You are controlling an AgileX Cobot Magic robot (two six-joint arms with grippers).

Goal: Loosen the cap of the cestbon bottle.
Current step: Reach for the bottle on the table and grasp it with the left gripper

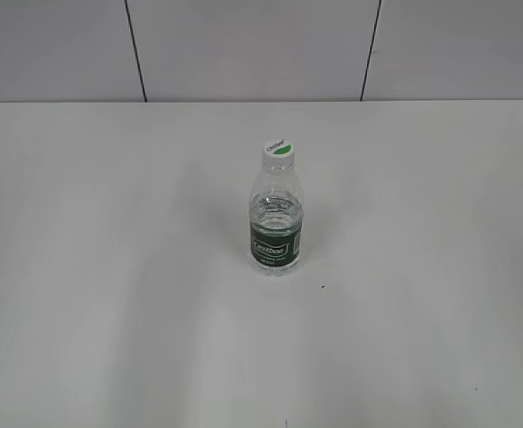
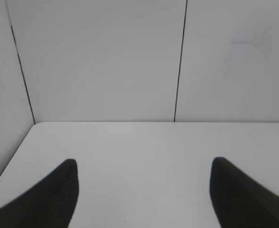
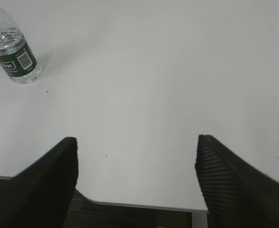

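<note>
The cestbon bottle stands upright in the middle of the white table, clear with a dark green label. Its white cap with a green patch sits on the neck. In the right wrist view the bottle shows at the top left, its cap cut off by the frame edge. My right gripper is open and empty over the table's near edge, far from the bottle. My left gripper is open and empty over bare table, facing the back wall. Neither gripper shows in the exterior view.
A grey panelled wall rises behind the table. The table's rounded near edge shows in the right wrist view, with dark floor below it. The table's left edge shows in the left wrist view.
</note>
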